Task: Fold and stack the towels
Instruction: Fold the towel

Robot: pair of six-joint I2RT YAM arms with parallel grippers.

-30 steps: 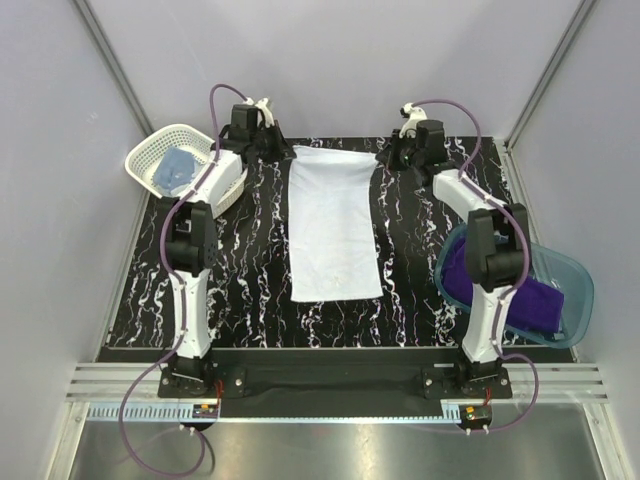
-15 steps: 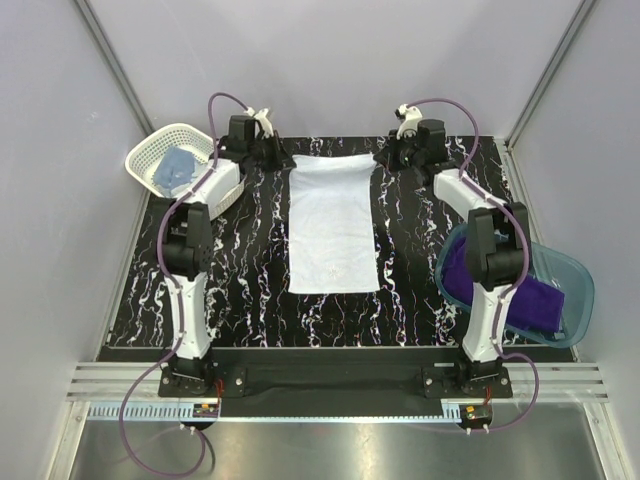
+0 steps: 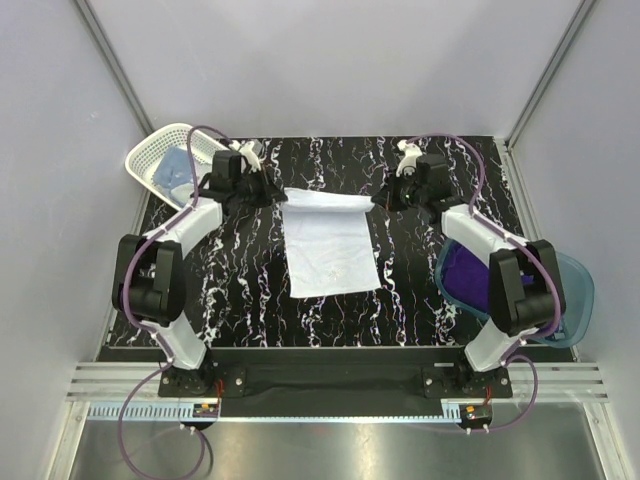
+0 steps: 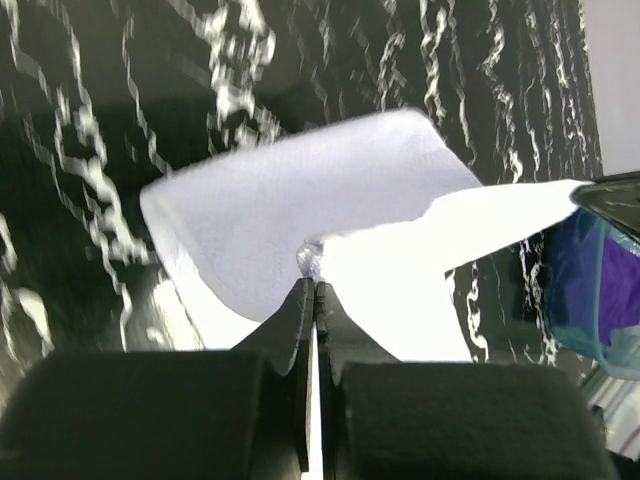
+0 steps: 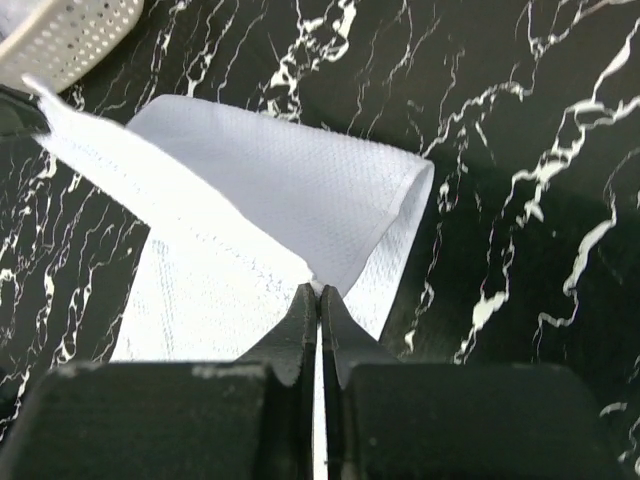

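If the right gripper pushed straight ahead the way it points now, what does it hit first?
Probably the white towel it is pinching: the right gripper faces the lifted fold, with the marble table beyond. Depth is unclear.

Here's the cell: a pale grey back wall (image 3: 330, 60) meets the left wall (image 3: 50, 200) and the right wall (image 3: 610, 180), all plain panels. Slanted aluminium posts run up the corners, one on the left (image 3: 108, 55) and one on the right (image 3: 545, 75). In the middle sits the table (image 3: 250, 280), black marble pattern shot through with white veins. A ribbed aluminium rail (image 3: 570, 380) crosses the near edge under a black plate (image 3: 330, 380). Below that, brushed metal (image 3: 330, 445) catches a soft, even light.
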